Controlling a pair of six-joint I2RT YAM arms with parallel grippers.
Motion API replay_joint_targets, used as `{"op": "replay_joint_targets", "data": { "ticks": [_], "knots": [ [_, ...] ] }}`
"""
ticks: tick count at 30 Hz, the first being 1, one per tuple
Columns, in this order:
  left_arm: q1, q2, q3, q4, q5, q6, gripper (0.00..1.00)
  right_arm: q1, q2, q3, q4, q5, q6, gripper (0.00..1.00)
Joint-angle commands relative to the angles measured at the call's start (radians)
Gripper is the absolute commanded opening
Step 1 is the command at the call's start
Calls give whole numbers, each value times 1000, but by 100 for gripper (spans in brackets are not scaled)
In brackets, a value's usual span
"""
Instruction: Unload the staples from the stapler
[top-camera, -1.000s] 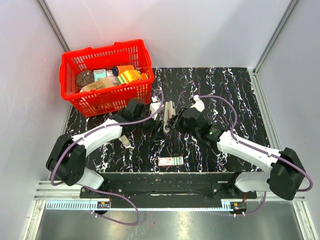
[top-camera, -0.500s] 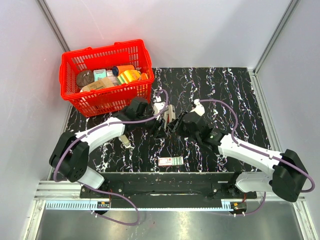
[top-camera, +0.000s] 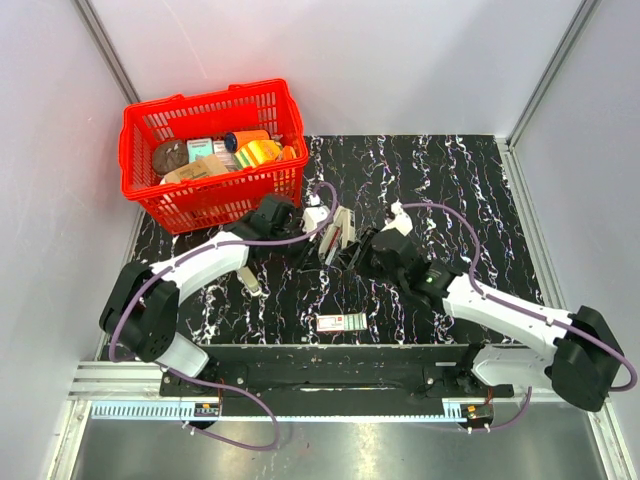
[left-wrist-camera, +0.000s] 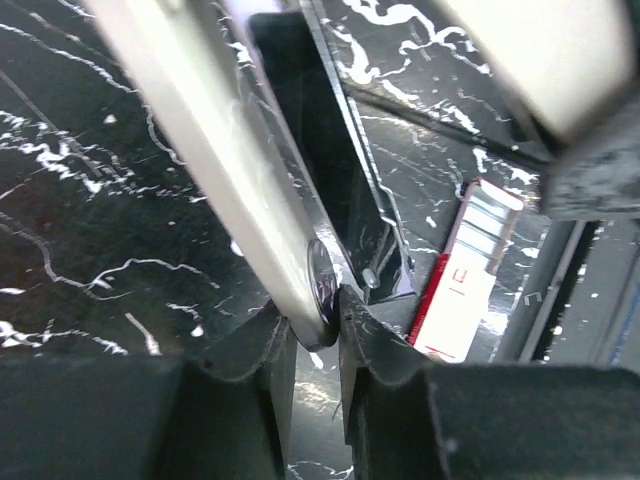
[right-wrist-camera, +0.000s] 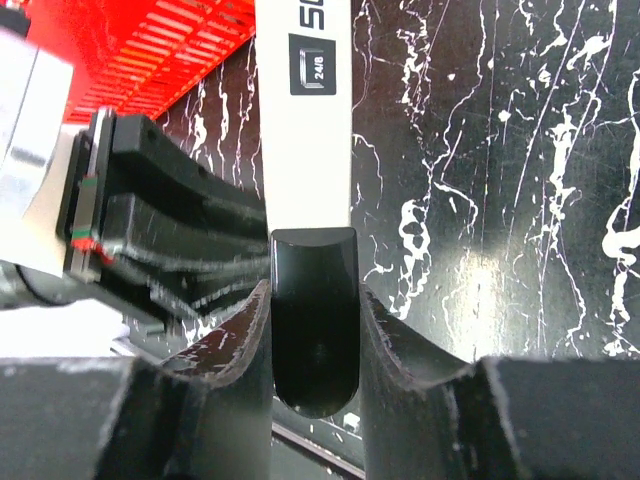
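The stapler bears a boxed "24/8" mark.

The stapler at the middle of the table.
My left gripper meets it from the left and my right gripper from the right, each with a finger on either side of it. A basket stands behind, to the left. A flat box lies in front, nearer my bases.

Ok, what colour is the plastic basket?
Red. The basket shows best in the top external view.
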Motion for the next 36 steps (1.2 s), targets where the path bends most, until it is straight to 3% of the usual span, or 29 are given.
{"op": "replay_joint_targets", "data": {
  "ticks": [1, 4, 8, 17, 27, 36],
  "knots": [
    [-11, -2, 82, 52, -101, 160, 17, 16, -89, -64, 31, -47, -68, 0],
    [-12, 4, 92, 57, -181, 219, 9, 16, -121, -125, 74, -92, -77, 0],
    [-15, 24, 102, 69, -248, 271, 7, 16, -118, -119, 31, -150, -148, 0],
    [-67, 82, 80, 161, -505, 449, 2, -20, -129, -142, -112, -106, -246, 0],
    [-75, 62, -23, 292, -591, 559, 0, -78, -157, -148, -198, -107, -269, 0],
    [-87, 56, -127, 494, -750, 731, 0, -83, -175, -122, -279, -100, -296, 0]
  ]
}}
